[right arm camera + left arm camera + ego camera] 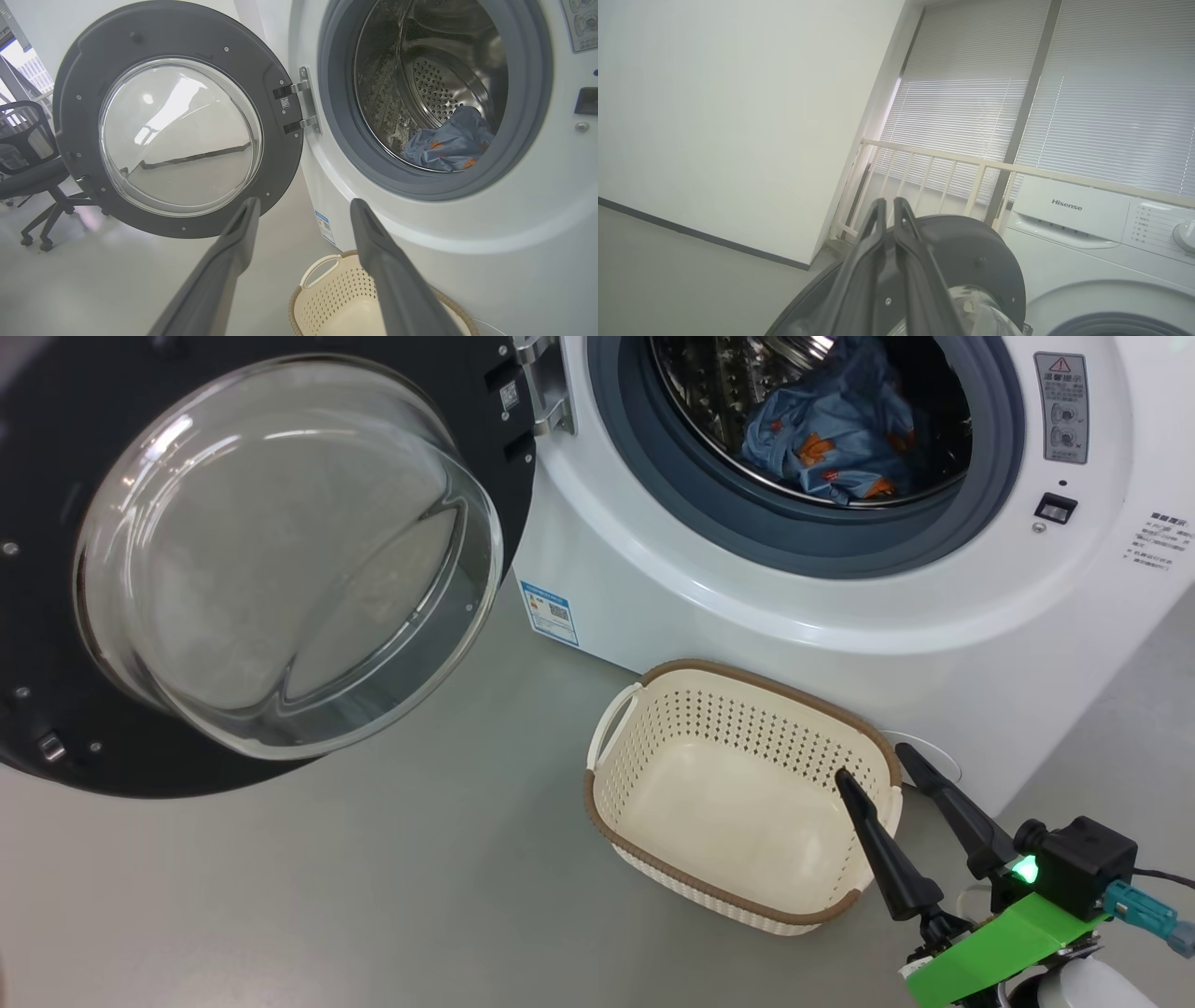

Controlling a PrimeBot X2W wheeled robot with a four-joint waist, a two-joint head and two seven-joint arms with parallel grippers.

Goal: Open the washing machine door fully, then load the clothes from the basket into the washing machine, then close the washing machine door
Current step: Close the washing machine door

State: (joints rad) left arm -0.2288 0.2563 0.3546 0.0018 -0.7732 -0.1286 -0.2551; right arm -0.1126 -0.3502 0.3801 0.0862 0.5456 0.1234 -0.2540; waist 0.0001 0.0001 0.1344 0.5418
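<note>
At the left the washing machine door hangs swung wide on its hinge. It looks heavy and rigid, with a slick glass bowl, so I judge the black rim's free edge, far from the hinge, the best place to push. The left gripper, near that rim, has its fingers pressed together on nothing. Inside the washing machine the clothes lie in the drum, soft, light and likely to drape. Below, the basket holds no garment; it looks light and stiff. The right gripper, by the basket's right rim, spreads wide, empty. Count: one door, one machine, one basket, one bundle, two grippers.
</note>
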